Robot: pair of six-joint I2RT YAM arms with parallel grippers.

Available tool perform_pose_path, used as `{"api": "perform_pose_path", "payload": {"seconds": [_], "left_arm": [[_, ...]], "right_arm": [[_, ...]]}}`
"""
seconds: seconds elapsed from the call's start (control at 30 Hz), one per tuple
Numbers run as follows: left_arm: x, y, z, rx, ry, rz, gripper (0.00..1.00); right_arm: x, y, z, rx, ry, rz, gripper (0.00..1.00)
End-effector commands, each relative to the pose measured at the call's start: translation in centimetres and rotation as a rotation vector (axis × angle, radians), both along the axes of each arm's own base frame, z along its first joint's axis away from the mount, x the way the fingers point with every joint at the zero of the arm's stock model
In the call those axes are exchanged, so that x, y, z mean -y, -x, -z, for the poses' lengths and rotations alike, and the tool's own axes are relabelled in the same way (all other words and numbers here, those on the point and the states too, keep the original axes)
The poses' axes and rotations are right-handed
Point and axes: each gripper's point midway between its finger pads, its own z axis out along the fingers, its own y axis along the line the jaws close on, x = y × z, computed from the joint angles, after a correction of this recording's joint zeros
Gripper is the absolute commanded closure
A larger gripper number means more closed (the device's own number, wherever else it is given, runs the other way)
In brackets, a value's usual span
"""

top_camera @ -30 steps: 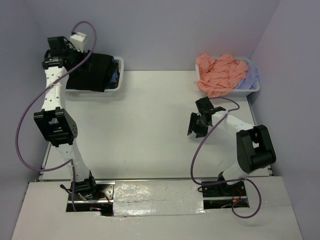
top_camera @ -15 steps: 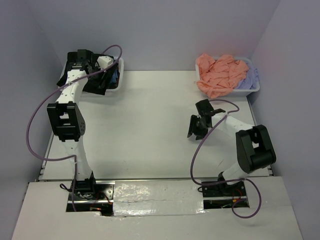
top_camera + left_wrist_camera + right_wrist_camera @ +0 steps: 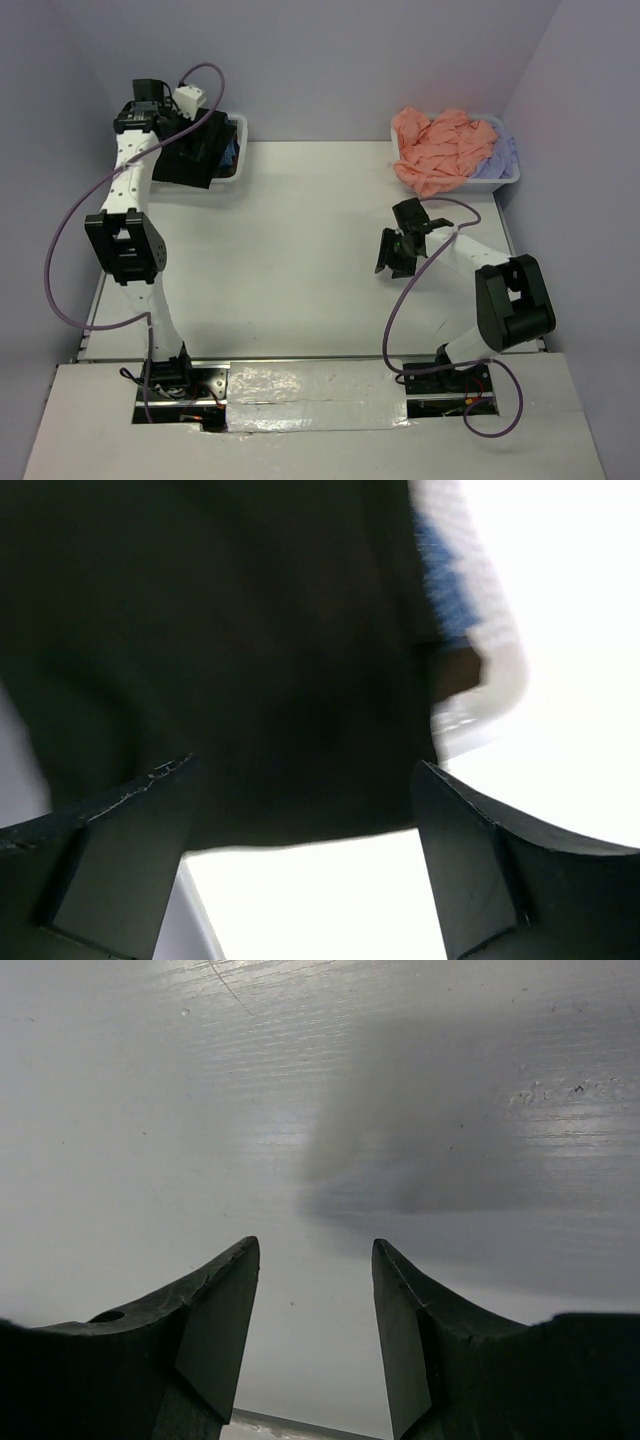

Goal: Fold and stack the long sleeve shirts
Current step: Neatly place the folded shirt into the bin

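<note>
Nearest the arm bases, in the right middle of the overhead view, the right gripper [image 3: 315, 1245] hovers over the white table [image 3: 280, 260]. Its two dark fingers [image 3: 215, 1310] stand apart with only bare tabletop and a soft grey shadow between them. No cloth is near them.

Farther back, the left arm reaches up the left side of the overhead frame to the upper left corner. There the left gripper [image 3: 302, 765] hangs over the front of the left white plastic bin [image 3: 228, 178]. In its wrist view, which is blurred, the fingers [image 3: 130, 850] are spread wide at the lower left and lower right corners and pinch nothing.

The black long sleeve shirt [image 3: 250, 630] fills the upper and middle part of that view. It lies just beyond the fingertips and spans the whole gap between them, with a strip of white surface below its lower edge. Whether either fingertip touches the cloth cannot be told through the blur. From overhead the black shirt lies in this bin and drapes over its front wall. A blue-checked shirt [image 3: 440, 580] shows at the bin's right end, beside the black cloth.

At the upper right of the overhead frame, well apart from both grippers, a second white bin [image 3: 510, 175] holds a heaped salmon-pink shirt [image 3: 440, 145]. A pale lavender shirt [image 3: 500, 155] is tucked at its right side.
</note>
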Motion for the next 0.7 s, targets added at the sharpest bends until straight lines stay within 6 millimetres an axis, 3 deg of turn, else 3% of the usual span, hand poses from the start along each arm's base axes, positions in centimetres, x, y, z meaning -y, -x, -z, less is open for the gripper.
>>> {"api": "perform_pose_path", "payload": {"seconds": [0.0,0.03,0.07,0.13,0.17,0.27,0.33,0.47,0.63,0.67], "left_arm": [[-4.1,0.5,-6.1,0.138,-0.005,-0.154,0.01],[-5.1,0.4,-6.8,0.157,-0.01,-0.191,0.02],[-7.0,0.4,-6.3,0.149,-0.012,-0.237,0.08],[-8.8,0.5,-5.9,0.142,0.002,-0.295,0.2],[-10.1,0.4,-4.9,0.125,0.004,-0.319,0.33],[-12.8,0.3,-2.5,0.1,-0.035,-0.386,0.46],[-14.5,0.5,-1.5,0.089,-0.041,-0.441,0.45],[-18.6,0.9,-0.7,0.118,0.019,-0.52,0.4],[-20.3,0.1,0.4,0.133,-0.05,-0.503,0.42],[-20.5,-0.2,1.4,0.118,-0.05,-0.495,0.43]], "right_arm": [[-0.3,-1.3,-1.6,0.078,-0.023,0.004,0.43],[-0.4,-1.3,-1.7,0.082,-0.027,-0.002,0.43],[-0.4,-1.1,-1.5,0.075,-0.03,-0.005,0.43],[-0.3,-0.8,-1.4,0.056,-0.027,-0.009,0.43],[-0.4,-0.8,-1.5,0.054,-0.029,-0.013,0.44],[-0.7,-0.9,-2.3,0.046,-0.038,-0.018,0.44],[-0.8,-1.0,-3.0,0.048,-0.041,-0.014,0.45],[-2.2,-2.7,-6.6,0.131,-0.085,-0.016,0.44],[-4.7,-3.0,-8.7,0.166,-0.114,-0.063,0.44],[-4.9,-2.9,-8.8,0.166,-0.106,-0.074,0.44]]}}
